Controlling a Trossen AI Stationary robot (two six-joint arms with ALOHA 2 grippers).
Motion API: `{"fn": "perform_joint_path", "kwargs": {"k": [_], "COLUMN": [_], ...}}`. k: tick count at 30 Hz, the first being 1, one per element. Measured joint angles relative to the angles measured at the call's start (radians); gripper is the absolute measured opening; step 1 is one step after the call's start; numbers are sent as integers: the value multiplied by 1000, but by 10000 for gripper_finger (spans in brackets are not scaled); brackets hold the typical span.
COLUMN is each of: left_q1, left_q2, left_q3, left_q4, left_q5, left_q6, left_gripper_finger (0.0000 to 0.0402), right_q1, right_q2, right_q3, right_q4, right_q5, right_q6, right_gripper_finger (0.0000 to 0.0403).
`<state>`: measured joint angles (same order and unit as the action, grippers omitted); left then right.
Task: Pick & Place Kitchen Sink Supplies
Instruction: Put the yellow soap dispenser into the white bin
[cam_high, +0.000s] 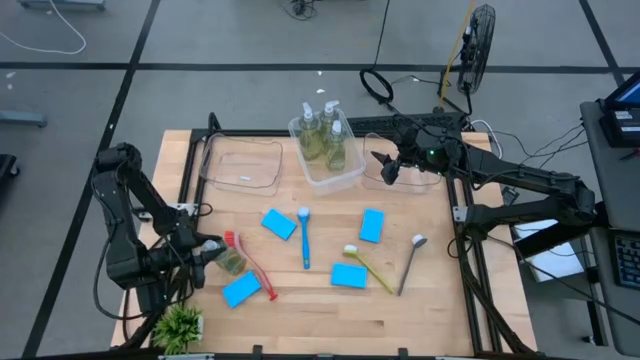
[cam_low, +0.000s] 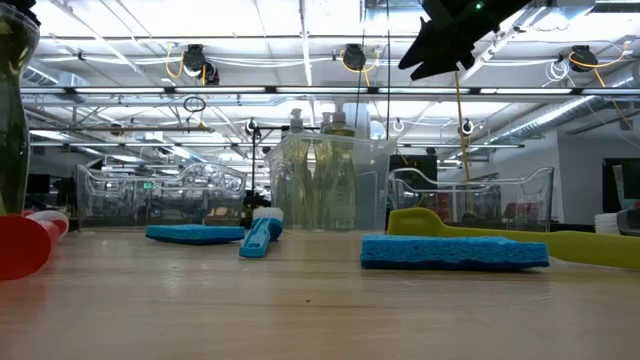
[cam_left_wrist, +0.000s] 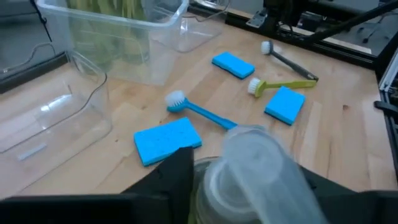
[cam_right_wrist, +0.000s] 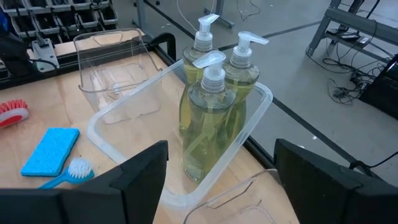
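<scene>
We see the left pincer (cam_high: 215, 252) clamped on a clear pump bottle (cam_high: 231, 261) of yellow-green soap; its pump is blurred in the left wrist view. Right pincer (cam_high: 392, 168) hangs open over the bins.

Two dark, jointed arms are shown: left arm (cam_high: 125, 215) and right arm (cam_high: 520, 185), built of black matte segments. A small green light is seen near the right arm's wrist; the fingers are flat and black.

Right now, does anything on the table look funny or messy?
Nothing is spilled or broken. One soap bottle is held upright in the left gripper, while three bottles stand upright in the middle bin. Sponges and brushes lie scattered.
</scene>
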<state>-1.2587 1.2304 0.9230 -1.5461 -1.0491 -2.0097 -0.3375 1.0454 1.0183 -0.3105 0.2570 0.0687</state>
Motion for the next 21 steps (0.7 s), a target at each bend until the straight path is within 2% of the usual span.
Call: {"fn": "perform_joint_path", "kwargs": {"k": [3,8,13,17,21], "left_q1": [-5,-20,-19,17,85], "left_q2": [0,-1,-11,-45,-54], "left_q3": [0,9,77,176,301], "left_q4": [-1,-4,-20,-17,-28], "left_q5": [-3,5,54,47,1], "left_q6": [-1,-28,-35,38,210], "left_gripper_finger": [109,109,109,109,109], "right_q1": [0,0,0,0,0], "right_q2": [0,0,0,0,0], "right_q3": [0,0,0,0,0], "right_q4": [0,0,0,0,0], "right_q5": [0,0,0,0,0], "right_q6": [17,22,22,20,17], "right_gripper_finger": [279,279,279,279,279]}}
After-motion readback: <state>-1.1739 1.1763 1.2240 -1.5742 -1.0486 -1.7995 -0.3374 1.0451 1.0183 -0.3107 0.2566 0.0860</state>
